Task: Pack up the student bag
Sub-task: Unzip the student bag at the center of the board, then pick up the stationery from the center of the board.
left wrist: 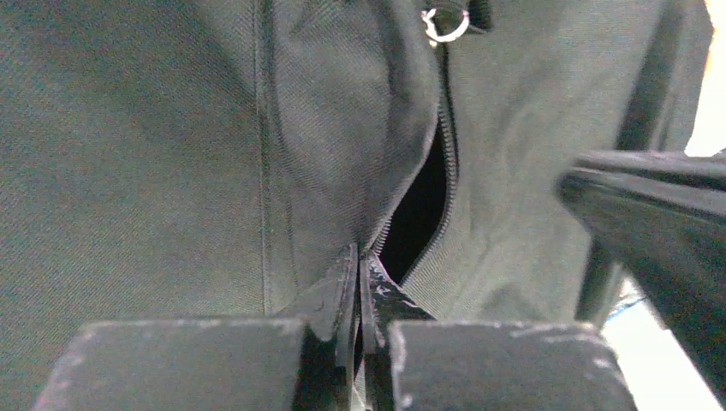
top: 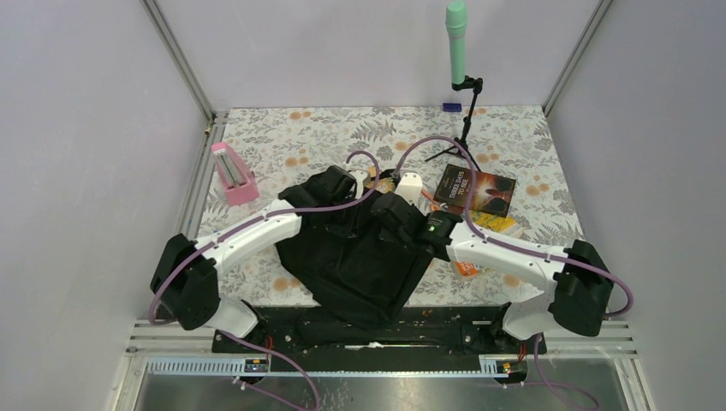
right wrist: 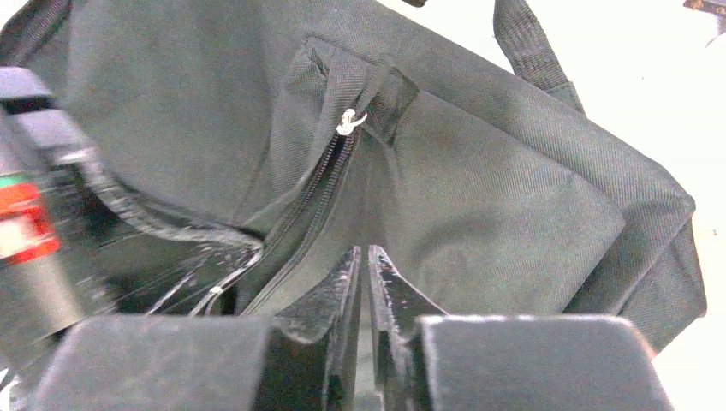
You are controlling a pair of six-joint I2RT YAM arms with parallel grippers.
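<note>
The student bag point(top: 360, 261) is a large black fabric backpack lying in the middle of the table, with both arms over its far end. In the left wrist view the bag point(left wrist: 171, 154) fills the frame, its zip partly open onto a dark gap point(left wrist: 419, 214). My left gripper point(left wrist: 361, 257) is shut on the fabric edge at the near end of that gap. In the right wrist view the bag point(right wrist: 496, 188) shows a metal zip pull point(right wrist: 349, 122). My right gripper point(right wrist: 363, 253) is closing on the bag's fabric just right of the zip line.
A dark book point(top: 475, 190), a yellow book point(top: 498, 224) and an orange item point(top: 467, 268) lie right of the bag. A white object point(top: 409, 184) sits behind it. A pink holder point(top: 233, 174) stands at the left. A green microphone on a stand point(top: 456, 43) is at the back.
</note>
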